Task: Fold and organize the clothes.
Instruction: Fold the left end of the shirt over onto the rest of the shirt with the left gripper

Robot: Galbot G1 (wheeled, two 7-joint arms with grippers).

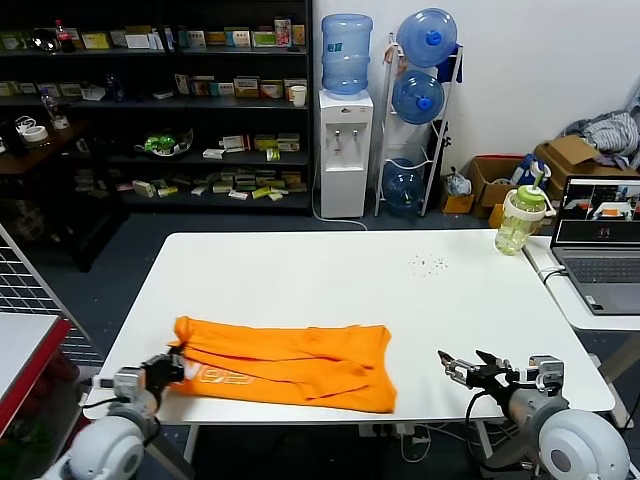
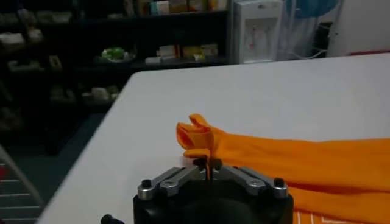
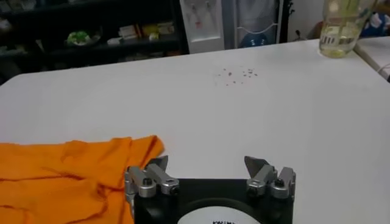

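One orange T-shirt point(image 1: 285, 362) | white print unreadable | left claw point(image 2: 208, 163) pinches its edge | right claw point(image 3: 209, 170) spread, unladen

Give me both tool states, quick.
Left tool: shut on the orange T-shirt, pinching its left edge.
Right tool: open, holding nothing, beside the shirt's right edge.

White table point(image 1: 330, 270) with its load

An orange T-shirt point(image 1: 290, 365) lies folded near the front edge; small dark specks point(image 1: 430, 265) sit farther back.
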